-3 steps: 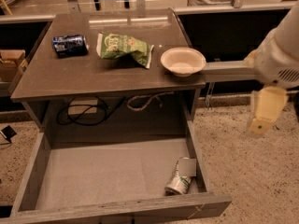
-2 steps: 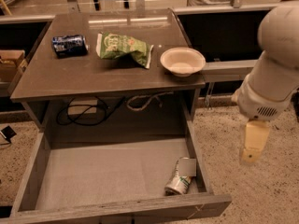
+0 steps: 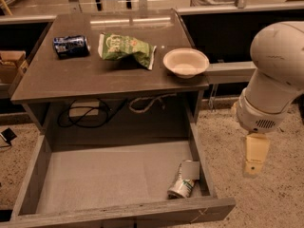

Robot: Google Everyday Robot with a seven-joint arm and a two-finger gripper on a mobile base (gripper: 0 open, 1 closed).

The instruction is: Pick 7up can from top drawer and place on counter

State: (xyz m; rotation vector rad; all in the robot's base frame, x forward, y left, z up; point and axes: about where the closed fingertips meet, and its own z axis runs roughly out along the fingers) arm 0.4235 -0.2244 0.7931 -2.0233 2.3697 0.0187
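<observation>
The 7up can [image 3: 183, 183] lies on its side in the front right corner of the open top drawer [image 3: 104, 175], against the right wall. The counter [image 3: 61, 77] is the dark tabletop above the drawer. My gripper [image 3: 252, 163] hangs from the white arm at the right, outside the drawer, over the floor and a short way right of the can. It holds nothing.
On the counter lie a dark blue can [image 3: 71, 45] at the back left, a green chip bag [image 3: 124, 47] in the middle and a pale bowl [image 3: 185, 61] at the right edge. Cables [image 3: 90, 115] hang behind the drawer. Speckled floor surrounds the cabinet.
My arm has swung in from the right edge and down, bringing the gripper lower and nearer the drawer's right side. The can and counter items have not moved.
</observation>
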